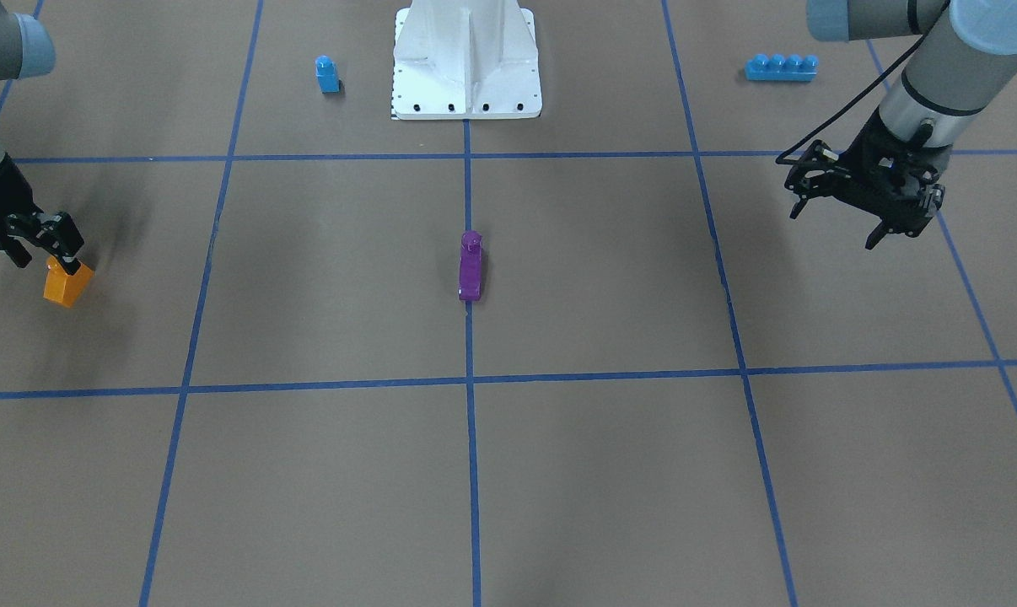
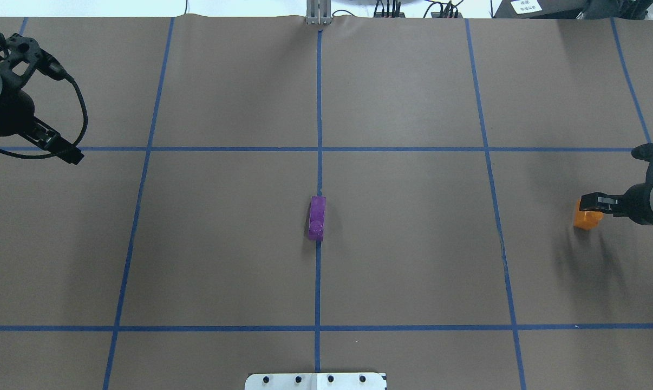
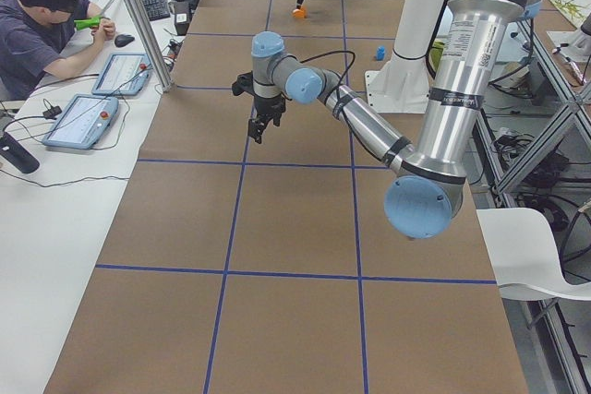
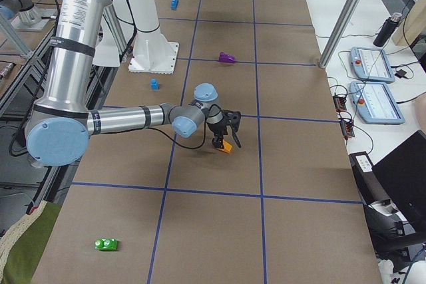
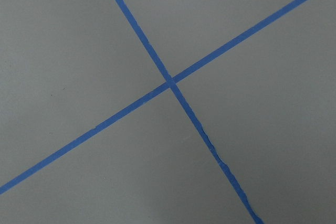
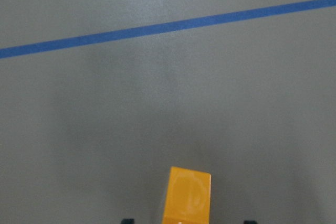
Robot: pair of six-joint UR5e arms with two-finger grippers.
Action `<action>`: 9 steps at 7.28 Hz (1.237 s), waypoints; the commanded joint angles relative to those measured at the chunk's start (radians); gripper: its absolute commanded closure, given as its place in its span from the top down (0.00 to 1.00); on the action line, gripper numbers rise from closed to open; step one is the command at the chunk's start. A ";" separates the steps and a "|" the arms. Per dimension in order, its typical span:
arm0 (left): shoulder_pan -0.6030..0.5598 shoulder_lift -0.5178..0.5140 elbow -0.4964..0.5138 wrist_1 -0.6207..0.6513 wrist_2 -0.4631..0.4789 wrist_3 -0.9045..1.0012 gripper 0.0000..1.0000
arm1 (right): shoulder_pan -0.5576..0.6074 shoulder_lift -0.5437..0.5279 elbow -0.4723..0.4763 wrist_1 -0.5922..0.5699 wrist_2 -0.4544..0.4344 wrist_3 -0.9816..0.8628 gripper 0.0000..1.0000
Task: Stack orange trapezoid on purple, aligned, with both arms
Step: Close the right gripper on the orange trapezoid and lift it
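At the robot's right-hand end of the table [image 1: 610,472], the orange trapezoid [image 1: 67,285] is being reached for from above by the right gripper [image 4: 226,140]. Its jaws are still open and closing, and the block is resting on the surface. The purple [image 1: 470,268] is lying on the central blue tape line [image 1: 471,438], mid-table, well apart from both grippers. The left gripper [image 1: 837,226] is being held above the opposite side, jaws spread wide, nothing between them. A small blue block [image 1: 327,74] and a long blue brick [image 1: 781,67] are sitting either side of the white base [image 1: 466,59].
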 commanded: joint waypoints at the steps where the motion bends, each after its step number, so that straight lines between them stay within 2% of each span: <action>1: 0.000 0.000 0.000 0.000 0.000 -0.006 1.00 | -0.009 0.000 -0.020 0.000 -0.001 -0.004 0.74; 2: 0.000 0.000 0.000 -0.002 0.000 -0.006 1.00 | -0.017 0.006 -0.028 0.001 -0.001 -0.005 0.73; 4: 0.000 0.000 0.000 -0.002 0.000 -0.008 1.00 | -0.026 0.009 -0.030 0.000 -0.001 -0.008 0.61; 5: 0.000 0.000 0.000 -0.003 0.000 -0.008 1.00 | -0.029 0.009 -0.037 0.000 -0.001 -0.010 0.48; 6: 0.000 0.000 0.000 -0.003 0.000 -0.008 1.00 | -0.030 0.009 -0.036 0.000 -0.001 -0.013 0.22; 7: 0.000 0.002 0.000 -0.003 0.000 -0.008 1.00 | -0.033 0.009 -0.036 0.000 -0.001 -0.016 0.00; 9: -0.004 0.021 -0.002 -0.003 0.004 -0.008 1.00 | -0.035 0.013 0.002 -0.003 0.008 -0.065 0.00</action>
